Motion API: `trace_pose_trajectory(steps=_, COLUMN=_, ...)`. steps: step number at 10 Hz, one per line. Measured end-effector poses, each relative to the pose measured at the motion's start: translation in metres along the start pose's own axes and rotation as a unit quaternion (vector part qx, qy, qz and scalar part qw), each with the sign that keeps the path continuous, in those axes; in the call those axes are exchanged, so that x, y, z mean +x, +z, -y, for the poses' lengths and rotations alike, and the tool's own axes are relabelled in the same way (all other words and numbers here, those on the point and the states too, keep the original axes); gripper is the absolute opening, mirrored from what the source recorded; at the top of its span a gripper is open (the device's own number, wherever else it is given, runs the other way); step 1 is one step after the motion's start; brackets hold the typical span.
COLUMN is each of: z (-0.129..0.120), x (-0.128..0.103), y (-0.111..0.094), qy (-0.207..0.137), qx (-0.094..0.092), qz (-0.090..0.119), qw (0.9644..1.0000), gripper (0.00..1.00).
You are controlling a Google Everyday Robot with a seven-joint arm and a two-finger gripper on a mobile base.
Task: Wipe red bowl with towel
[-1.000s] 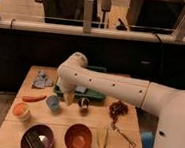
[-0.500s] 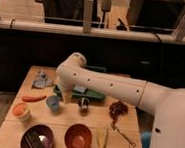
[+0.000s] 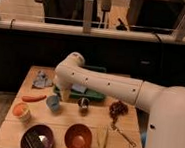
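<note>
a: where is the claw [image 3: 62,91]?
b: under the bent end of the white arm [image 3: 102,83], at the 9 o'clock edge of the green tray [image 3: 94,95], just above the blue cup [image 3: 53,102]. the arm covers most of it, so whether it is apart or together i cannot tell.
a: and the red bowl [image 3: 78,138]?
b: at 6 o'clock on the wooden surface [image 3: 66,118], upright, near the front edge. it sits well apart from the claw, which is at about 11 o'clock from it.
a: the towel [image 3: 42,79]?
b: a crumpled blue-grey heap at 10 o'clock on the surface, near the back left corner, at 9 o'clock from the claw.
a: what lies around the bowl?
b: a dark purple bowl [image 3: 37,138] at its 9 o'clock, a pale long thing [image 3: 102,140] at its 3 o'clock, a small metal cup [image 3: 83,104] at its 12 o'clock. further toward 9 o'clock, an orange cup [image 3: 21,111] and a carrot [image 3: 34,98].
</note>
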Motion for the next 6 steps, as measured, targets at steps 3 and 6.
trace_pose_trajectory(steps=3, z=0.012, x=-0.001, y=0.007, qy=-0.007, qx=0.007, qz=0.001, qw=0.9999, gripper=0.8)
trace_pose_trajectory(steps=6, z=0.022, x=-0.003, y=0.015, qy=-0.014, qx=0.012, qz=0.002, qw=0.9998, gripper=0.8)
